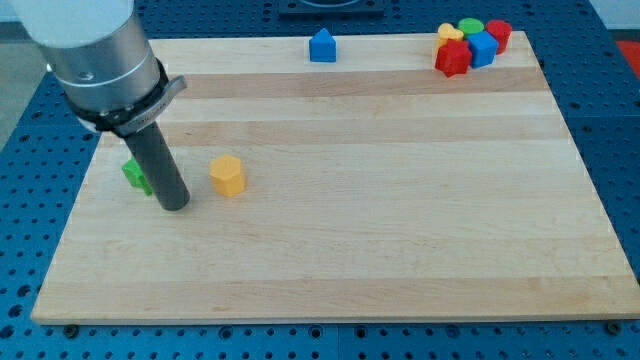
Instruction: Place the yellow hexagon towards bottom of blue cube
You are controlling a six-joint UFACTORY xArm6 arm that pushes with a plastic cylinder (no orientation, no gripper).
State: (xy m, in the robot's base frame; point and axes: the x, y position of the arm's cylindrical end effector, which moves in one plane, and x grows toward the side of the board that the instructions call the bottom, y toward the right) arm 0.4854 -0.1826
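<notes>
The yellow hexagon [228,175] lies on the wooden board [340,250] at the view's left of centre. The blue cube [482,48] sits in a cluster of blocks at the view's top right corner. My tip [176,206] rests on the board just left of the yellow hexagon and slightly below it, with a small gap between them. The rod partly hides a green star block [134,174] on the tip's left.
A blue house-shaped block [321,46] stands at the top edge, middle. Around the blue cube sit a red star-like block [451,59], a red block [499,34], a green block [471,26] and a yellow block [450,32].
</notes>
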